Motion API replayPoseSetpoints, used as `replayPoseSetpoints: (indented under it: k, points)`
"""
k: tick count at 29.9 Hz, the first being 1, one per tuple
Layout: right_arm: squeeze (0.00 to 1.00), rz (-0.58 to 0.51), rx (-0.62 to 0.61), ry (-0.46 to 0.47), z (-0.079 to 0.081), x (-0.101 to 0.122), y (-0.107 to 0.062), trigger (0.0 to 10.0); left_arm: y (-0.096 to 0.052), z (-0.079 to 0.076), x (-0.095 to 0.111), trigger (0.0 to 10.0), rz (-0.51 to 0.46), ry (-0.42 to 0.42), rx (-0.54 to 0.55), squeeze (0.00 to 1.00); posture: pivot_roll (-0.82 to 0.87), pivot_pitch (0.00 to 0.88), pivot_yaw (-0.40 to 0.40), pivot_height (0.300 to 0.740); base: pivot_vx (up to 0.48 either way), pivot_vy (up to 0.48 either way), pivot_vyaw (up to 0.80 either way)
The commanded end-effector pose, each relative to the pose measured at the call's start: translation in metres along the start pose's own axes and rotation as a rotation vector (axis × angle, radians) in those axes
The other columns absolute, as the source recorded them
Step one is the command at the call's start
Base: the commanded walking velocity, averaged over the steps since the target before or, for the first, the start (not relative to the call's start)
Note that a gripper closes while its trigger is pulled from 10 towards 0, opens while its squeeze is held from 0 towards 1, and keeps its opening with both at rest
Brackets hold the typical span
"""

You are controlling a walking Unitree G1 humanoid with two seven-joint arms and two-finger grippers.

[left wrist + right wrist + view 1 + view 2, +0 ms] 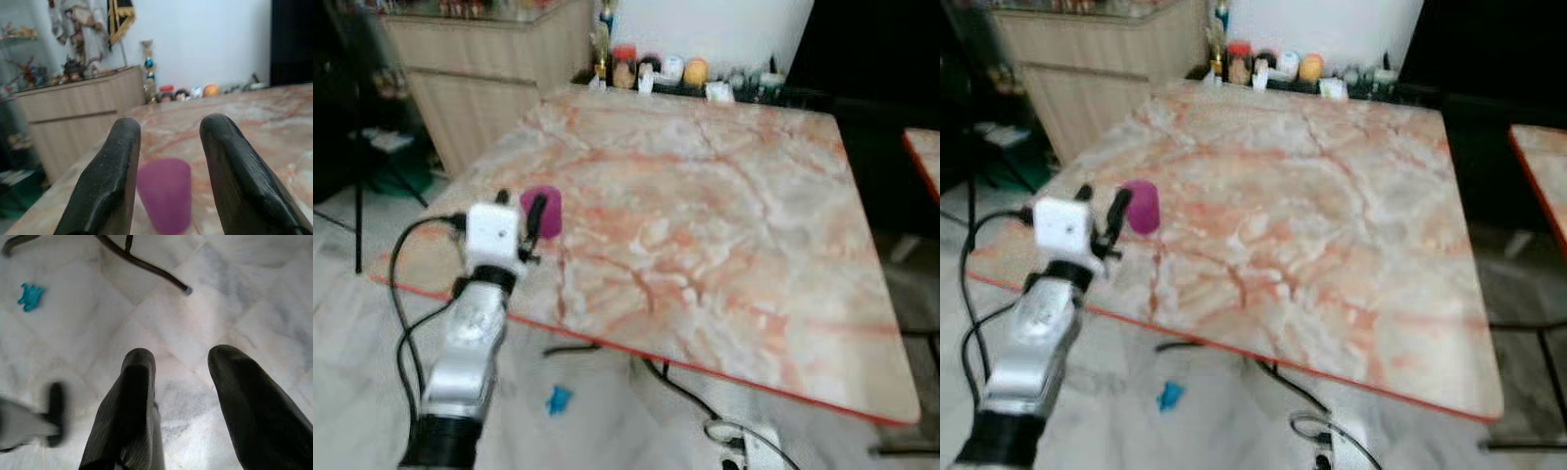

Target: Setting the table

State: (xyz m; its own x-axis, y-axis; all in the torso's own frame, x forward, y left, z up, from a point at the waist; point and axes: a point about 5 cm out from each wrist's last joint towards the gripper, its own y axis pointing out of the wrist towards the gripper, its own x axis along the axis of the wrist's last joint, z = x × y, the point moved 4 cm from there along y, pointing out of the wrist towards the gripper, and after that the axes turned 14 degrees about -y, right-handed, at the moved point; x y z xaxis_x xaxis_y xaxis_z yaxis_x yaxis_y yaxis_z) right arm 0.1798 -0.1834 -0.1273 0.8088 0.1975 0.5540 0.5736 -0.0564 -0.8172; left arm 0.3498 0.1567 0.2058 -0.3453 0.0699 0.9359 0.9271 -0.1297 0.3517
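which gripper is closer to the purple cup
Left. The left gripper sits at the table's near-left edge, jaws open, with the purple cup just beyond them. The right gripper hangs low over the floor, well away.

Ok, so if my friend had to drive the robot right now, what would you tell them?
Left gripper: open, held at the near left edge of the marble table, the purple cup just beyond and below its fingertips.
Right gripper: open, hanging idle over the floor.
Done: one cup stands upright on the table.
Left: nothing else is set out; jars sit along the far edge. A small blue thing lies on the floor.
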Motion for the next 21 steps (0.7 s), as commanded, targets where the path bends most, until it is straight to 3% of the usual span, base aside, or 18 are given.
replayPoseSetpoints:
  k: [1, 7, 9, 15, 21]
  points:
    - [0.00, -0.010, 0.016, 0.009, 0.009, 0.007, 0.001, 10.0, -0.001, 0.009, 0.004, 10.0, -0.009, 0.008, 0.018, 0.00, 0.17, 0.017, -0.054, 0.740, 0.000, 0.480, 0.00]
    - [0.00, -0.010, 0.037, 0.007, 0.025, 0.016, 0.003, 10.0, -0.001, 0.007, 0.003, 10.0, 0.003, -0.015, 0.000, 0.00, 0.17, 0.018, -0.053, 0.740, 0.000, 0.480, -0.32]
    - [0.00, -0.007, 0.034, 0.006, 0.022, 0.015, 0.003, 10.0, 0.000, 0.007, 0.002, 10.0, 0.006, -0.033, 0.003, 0.00, 0.18, 0.018, -0.053, 0.740, 0.000, 0.480, -0.74]
    - [0.00, 0.000, 0.029, 0.000, 0.016, 0.010, 0.003, 10.0, 0.000, 0.004, 0.001, 10.0, 0.017, -0.095, -0.015, 0.00, 0.18, 0.021, -0.053, 0.740, 0.000, 0.467, 0.00]
    - [0.00, 0.001, 0.037, -0.004, 0.024, 0.011, 0.002, 10.0, -0.003, -0.004, -0.008, 10.0, 0.074, -0.121, -0.059, 0.00, 0.18, 0.022, -0.053, 0.740, 0.000, 0.057, 0.00]
